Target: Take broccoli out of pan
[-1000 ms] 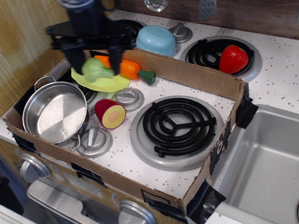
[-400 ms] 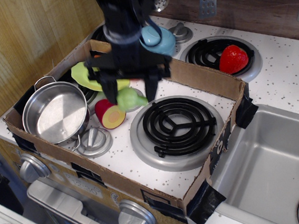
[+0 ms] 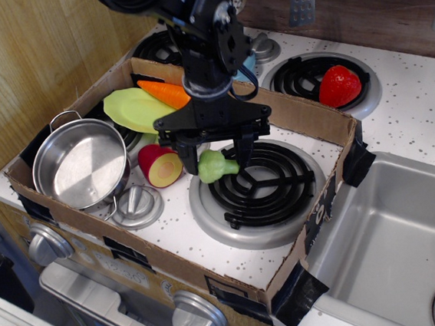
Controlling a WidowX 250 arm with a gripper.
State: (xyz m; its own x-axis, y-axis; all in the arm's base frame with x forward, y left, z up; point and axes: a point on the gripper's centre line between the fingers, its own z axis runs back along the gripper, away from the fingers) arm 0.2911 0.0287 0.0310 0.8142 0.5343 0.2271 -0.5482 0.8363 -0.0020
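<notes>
Now claw [image 3: 217, 160] grips broccoli [image 3: 214, 166] betw. fingers, over burner [image 3: 259, 182], apart from pan [image 3: 80, 164].

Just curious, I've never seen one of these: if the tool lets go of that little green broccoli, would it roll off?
Probably a little. The broccoli has a lumpy rounded head, so it may wobble, but the ridged burner coil beneath should catch it. It looks like rigid, light plastic, keeping its shape in the tool.

You will find a clock number on the stove's front panel in this toy stove scene.
</notes>
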